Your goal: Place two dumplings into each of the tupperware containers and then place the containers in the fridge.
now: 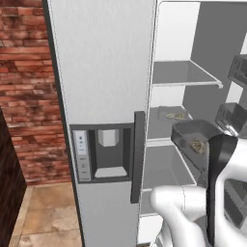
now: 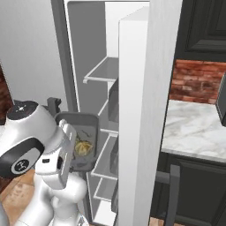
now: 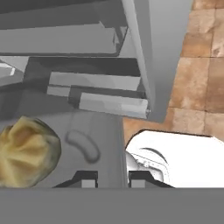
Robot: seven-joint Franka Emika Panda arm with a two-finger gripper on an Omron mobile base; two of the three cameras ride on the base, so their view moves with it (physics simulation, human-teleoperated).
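Close to the camera on the hand, the two-finger dark-tipped gripper (image 3: 113, 178) sat clamped narrow on the flared rim of a shallow grey rectangular tupperware container (image 3: 87, 127); a tan-olive pleated dumpling (image 3: 27, 149) lay inside it at the left, matte and lumpy against the smooth plastic floor; a second dumpling in this tray could not be confirmed from that view; from the right base view the same held tray (image 2: 81, 143) hung tilted on the white arm's wrist, just outside the open compartment, yellowish filling (image 2: 83, 148) visible within; from the left base view the tray (image 1: 190, 137) sat near the middle shelf edge, not yet resting on anything; further in, a second grey rounded-corner tray (image 1: 170, 114) already stood on a pale shelf with small tan lumps in it, count too small to tell; behind that, the tall light-grey fridge (image 1: 101, 62) stood with one door shut, its dark vertical handle (image 1: 138, 157) and dispenser panel (image 1: 102, 152) glossy and flat; pale inner shelves (image 1: 185, 75) thin and smooth; judged progress: filling looked done, one container stored, the last one carried and still to be set on a shelf and released; red brick wall (image 1: 26, 87) rough beyond.
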